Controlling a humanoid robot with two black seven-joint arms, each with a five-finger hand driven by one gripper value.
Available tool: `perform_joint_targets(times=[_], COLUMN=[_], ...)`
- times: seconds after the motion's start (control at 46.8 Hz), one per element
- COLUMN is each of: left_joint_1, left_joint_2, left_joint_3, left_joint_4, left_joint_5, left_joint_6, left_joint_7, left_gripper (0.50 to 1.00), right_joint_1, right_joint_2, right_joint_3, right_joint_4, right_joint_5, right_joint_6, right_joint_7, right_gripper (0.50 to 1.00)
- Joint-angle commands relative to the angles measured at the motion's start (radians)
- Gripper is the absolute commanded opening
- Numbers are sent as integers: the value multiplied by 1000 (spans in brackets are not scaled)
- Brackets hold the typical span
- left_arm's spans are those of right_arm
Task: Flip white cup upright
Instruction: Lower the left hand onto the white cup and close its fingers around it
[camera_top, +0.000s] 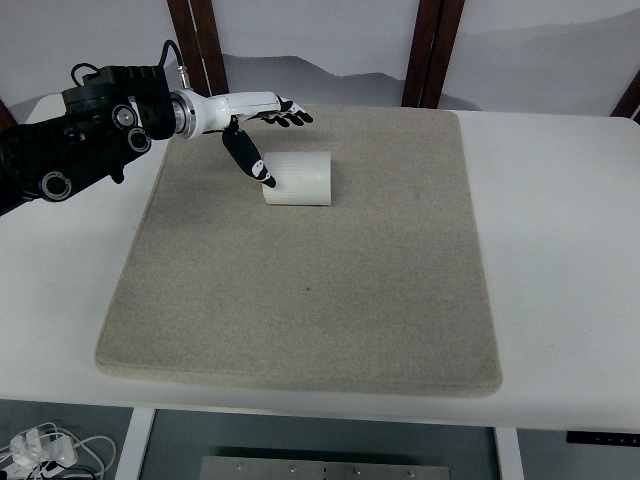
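Note:
A white cup (300, 179) lies on its side on the grey mat (300, 280), toward the mat's far edge. My left hand (262, 128) comes in from the left edge on a black arm. Its fingers are spread and point right, just behind and above the cup. Its thumb (248, 157) points down and its tip touches the cup's left end. The hand holds nothing. The right arm does not show.
The mat lies on a white table (560, 250). Dark wooden posts (198, 45) stand behind the table's far edge. White cables (45, 450) lie on the floor at the lower left.

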Motion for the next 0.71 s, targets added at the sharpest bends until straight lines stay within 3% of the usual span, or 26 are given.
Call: perform_joint_targets(times=[0.0,0.684], left_joint_1=[-3,-1], left_joint_2=[-32,-231], left_joint_3=[6,8], left_joint_4=[30,229], left_joint_5=[2,97], left_joint_6=[5,10], left_joint_7=[4,4], left_gripper=[996,981], right_joint_1=[0,0], right_joint_2=[0,0], right_joint_3=[-1,-1], right_joint_4=[0,0], right_joint_5=[0,0], right_joint_6=[0,0], right_joint_7=[0,0], right_gripper=[952,952])
